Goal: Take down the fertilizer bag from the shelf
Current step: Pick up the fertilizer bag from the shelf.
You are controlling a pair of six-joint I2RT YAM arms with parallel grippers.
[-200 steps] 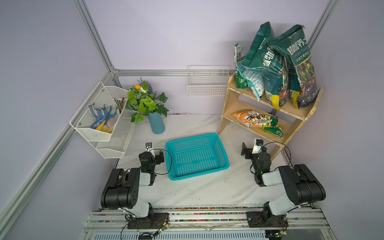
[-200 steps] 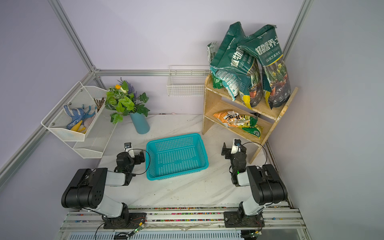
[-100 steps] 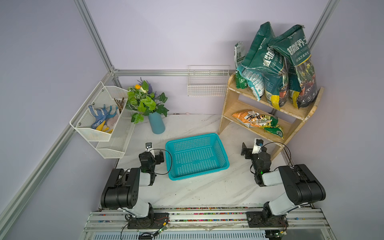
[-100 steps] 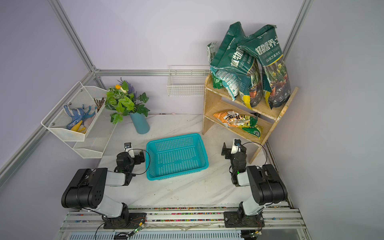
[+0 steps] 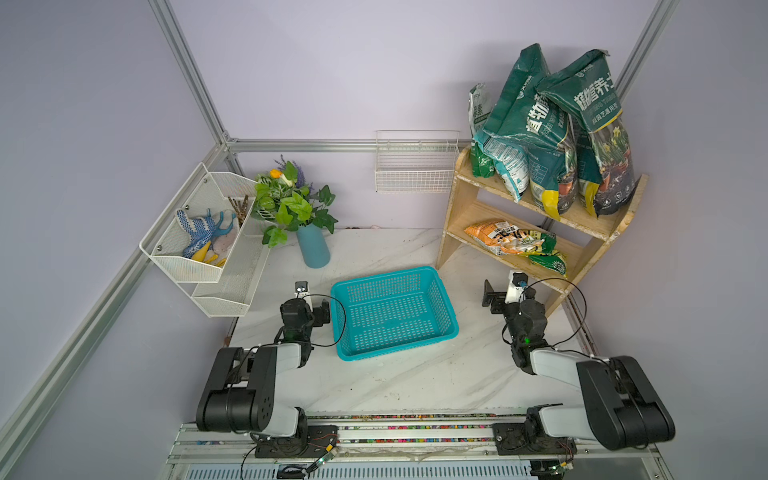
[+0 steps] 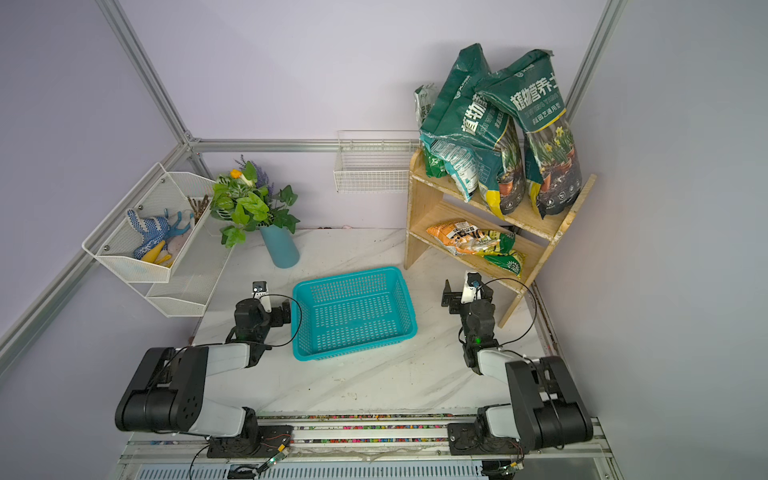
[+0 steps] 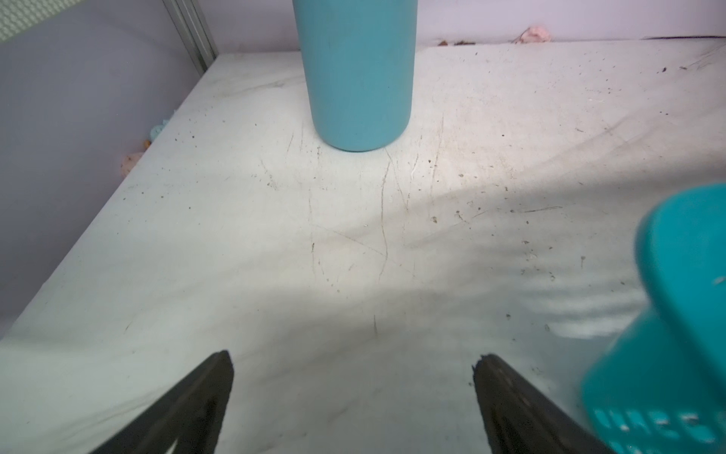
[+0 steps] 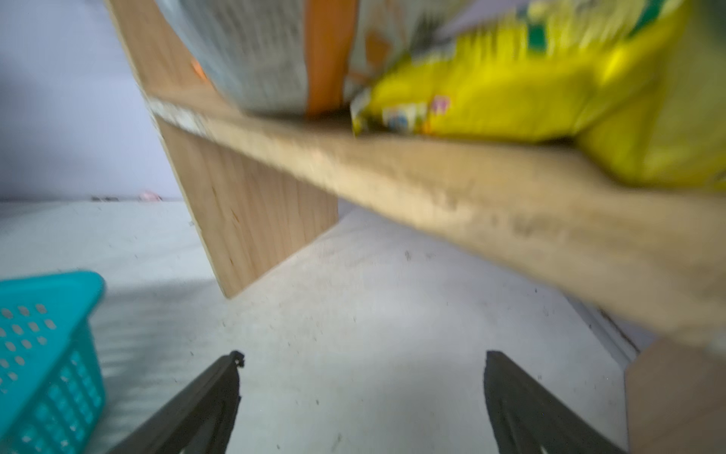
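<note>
Both top views look steeply down from high above the front of the table (image 5: 395, 382), covering nearly the same whole scene. The left wrist camera sits low over the table, facing the vase (image 7: 357, 74) nearby. The right wrist camera, blurred, faces the shelf (image 8: 471, 188) closely. Both wrist views catch a corner of the basket (image 7: 675, 314).

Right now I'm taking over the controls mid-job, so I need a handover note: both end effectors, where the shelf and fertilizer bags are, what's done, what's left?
Left end effector: open, empty, low over the table beside the teal basket.
Right end effector: open, empty, in front of the wooden shelf, by its lower tier.
Bags: tall green bags stand on the top tier; an orange-and-green bag lies on the lower tier.
Done: nothing taken down yet.
Left: grasp a bag and bring it down.
</note>
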